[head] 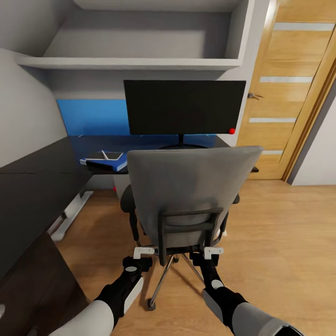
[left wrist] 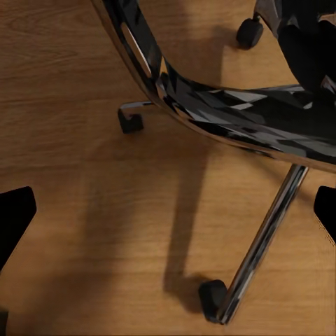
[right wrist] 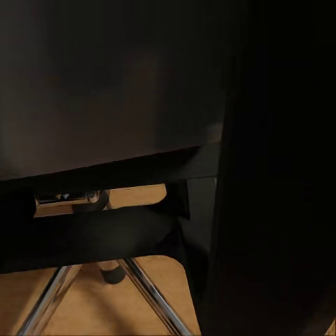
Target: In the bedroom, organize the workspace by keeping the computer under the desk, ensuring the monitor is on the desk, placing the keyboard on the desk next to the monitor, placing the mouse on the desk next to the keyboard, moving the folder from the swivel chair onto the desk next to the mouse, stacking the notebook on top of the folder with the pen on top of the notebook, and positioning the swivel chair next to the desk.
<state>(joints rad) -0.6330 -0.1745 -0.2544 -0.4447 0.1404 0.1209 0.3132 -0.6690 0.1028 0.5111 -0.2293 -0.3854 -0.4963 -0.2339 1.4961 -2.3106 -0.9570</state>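
swivel chair (head: 191,196) sits straight ahead of the robot, tall grey back facing the camera, seat side toward the counter (head: 42,172). both arms reach forward at the lower back frame: left pincer (head: 143,252) at the frame's left lower corner, right pincer (head: 213,251) at its right lower corner, one either side of the chair's centre column. neither arm is clearly nearer; the chair lies dead ahead between them. left pincer looks wide in the left wrist view, dark fingertips (left wrist: 14,217) at the picture's two edges with only floor and the chrome base (left wrist: 262,245) between them. right pincer: cannot tell if wide or narrow, its wrist view is dark chair frame up close, no fingers readable. whether either touches the frame is unclear.

monitor (head: 184,107) stands on the counter behind the chair. folder (head: 105,163) lies on the counter left of the monitor, with a grey notebook (head: 95,156) and a white pen (head: 104,154) on top.

judgement: remaining step looks like pushing the chair forward toward the counter, push axis straight ahead along the robot's facing.
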